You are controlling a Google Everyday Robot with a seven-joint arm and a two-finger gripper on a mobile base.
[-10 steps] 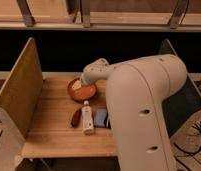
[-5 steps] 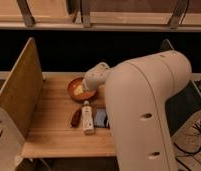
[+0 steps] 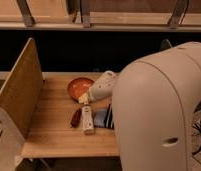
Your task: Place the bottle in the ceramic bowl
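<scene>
The bottle [image 3: 87, 120] is small, slim and cream-white. It lies flat on the wooden table [image 3: 49, 125], pointing front to back, a little in front of the ceramic bowl. The bowl [image 3: 78, 87] is round, shallow and orange-brown, and nothing shows inside it. My gripper [image 3: 84, 98] hangs from the big white arm [image 3: 159, 115]. It sits over the bowl's front right rim, just behind the bottle's far end. It holds nothing that I can see.
A dark red-brown oblong item [image 3: 75, 117] lies just left of the bottle. A blue block [image 3: 101, 118] lies just right of it, partly under the arm. A wooden side panel [image 3: 19, 92] walls the table's left. Pale shelving runs behind.
My gripper has come toward the front, from over the bowl toward the bottle's far end. The bottle, bowl and other items have not moved.
</scene>
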